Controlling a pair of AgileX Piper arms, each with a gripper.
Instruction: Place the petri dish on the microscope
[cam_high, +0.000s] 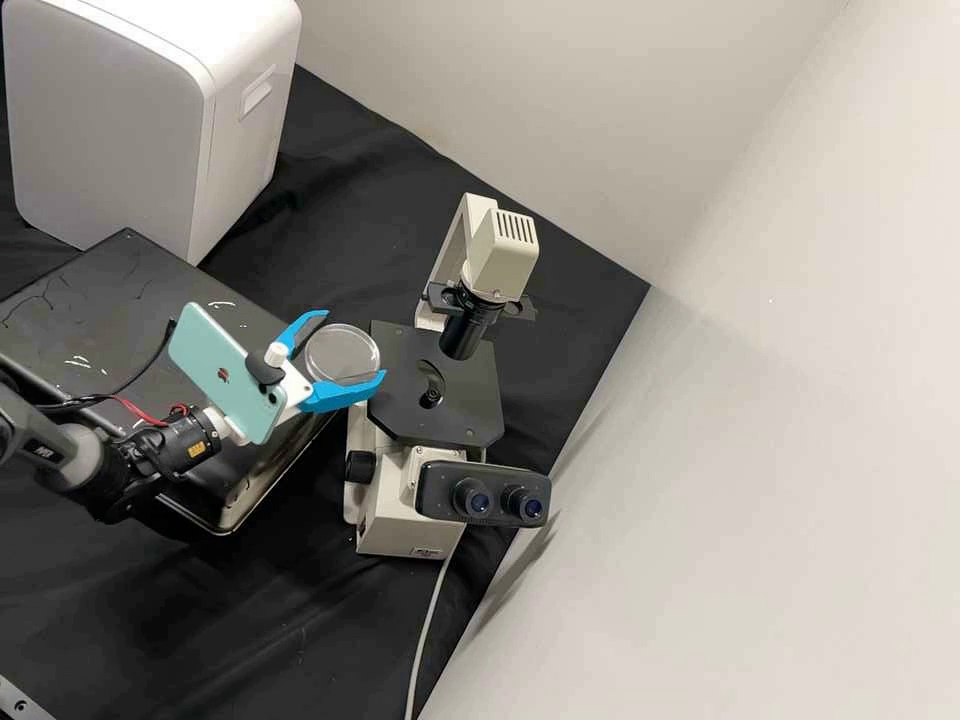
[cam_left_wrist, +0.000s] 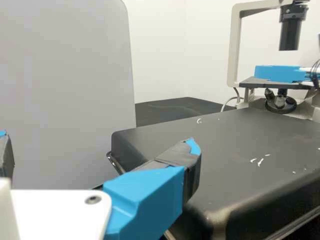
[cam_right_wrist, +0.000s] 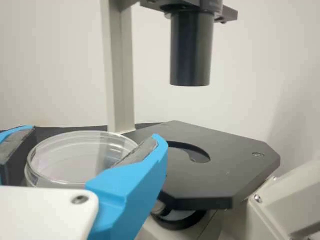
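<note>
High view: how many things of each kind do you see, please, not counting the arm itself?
microscope: 1
petri dish, held in the right gripper: 1
white appliance: 1
black box: 1
Total: 4

Pale walls (cam_high: 700, 100), black bench (cam_high: 250, 620), white box (cam_high: 140, 110) at rear

A white cabinet (cam_high: 150, 110) stands behind a flat black case (cam_high: 110, 300) on the bench (cam_high: 300, 620).
</note>
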